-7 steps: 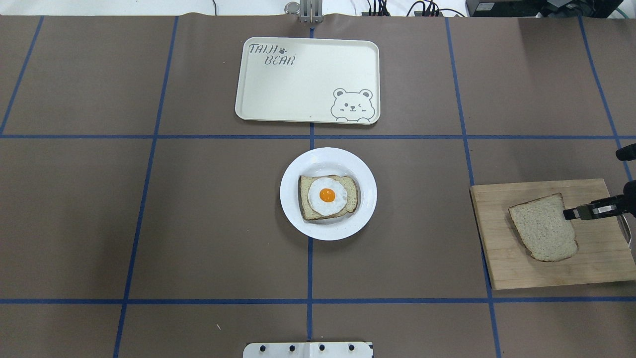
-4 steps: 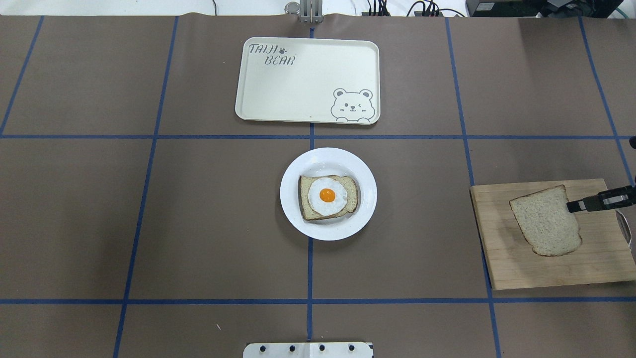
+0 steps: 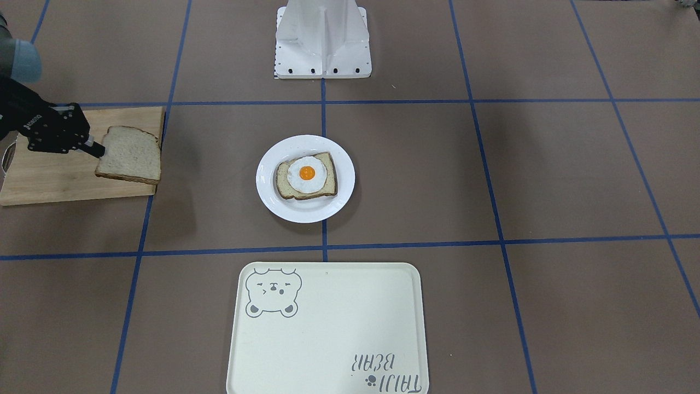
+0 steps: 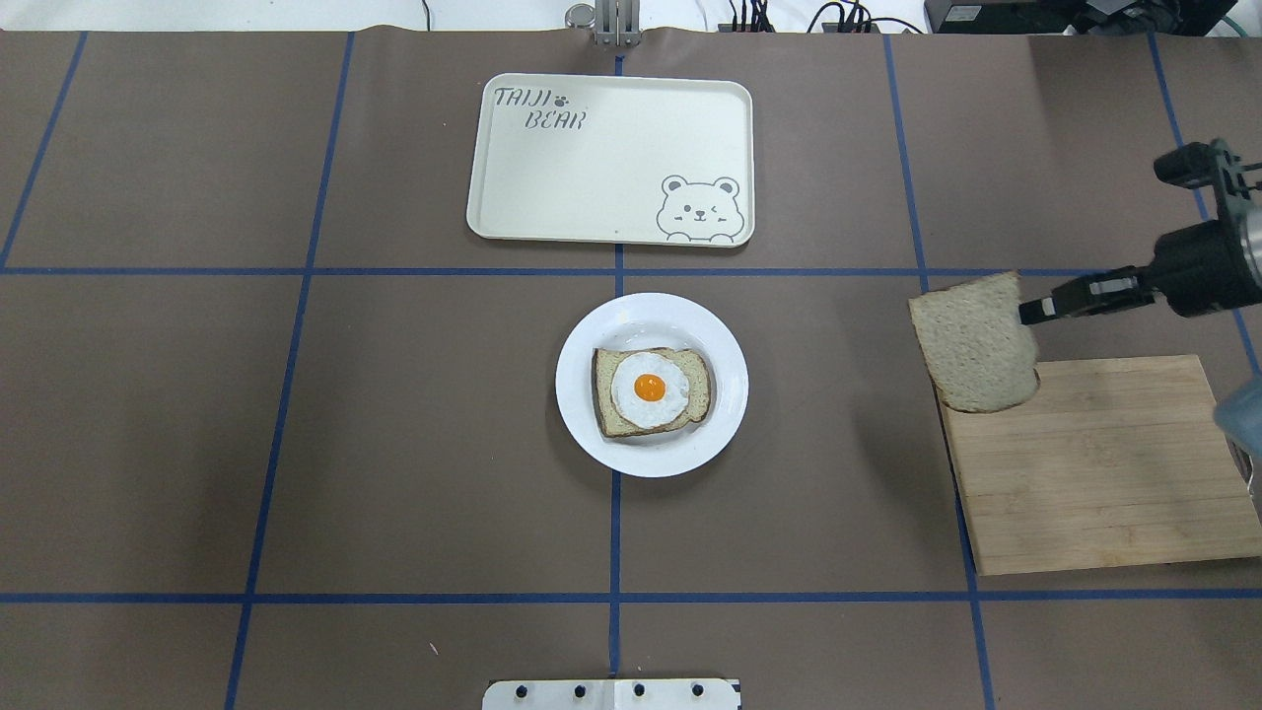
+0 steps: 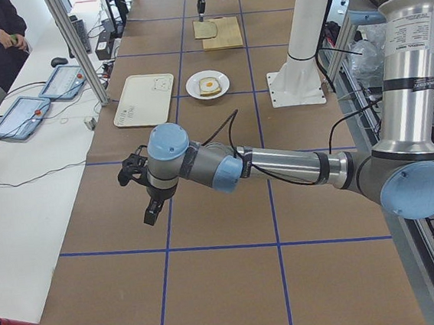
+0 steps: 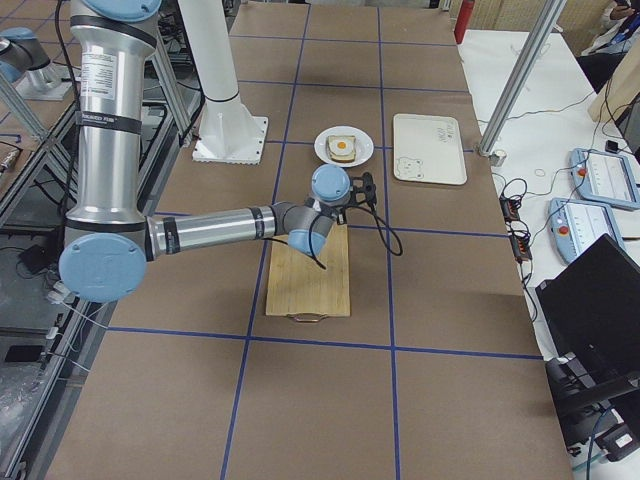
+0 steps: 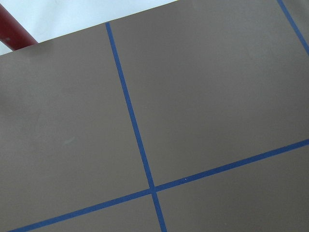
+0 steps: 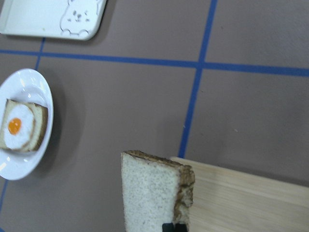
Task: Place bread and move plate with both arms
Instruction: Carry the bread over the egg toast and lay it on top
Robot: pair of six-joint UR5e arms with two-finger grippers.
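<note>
My right gripper is shut on one edge of the plain bread and holds it in the air over the far left corner of the wooden board. In the front-facing view the bread hangs from the gripper. In the right wrist view the bread stands edge-up. The white plate sits at the table's middle and carries an egg-topped slice. It also shows in the front-facing view. My left gripper shows only in the exterior left view, over bare table; I cannot tell whether it is open or shut.
A cream tray with a bear drawing lies beyond the plate. The wooden board lies at the right of the table, with a metal handle at its right end. The robot base plate is at the near edge.
The bread lay on the board with my right gripper at its edge. The gripper has since lifted it and carried it left and away, past the board's corner.
</note>
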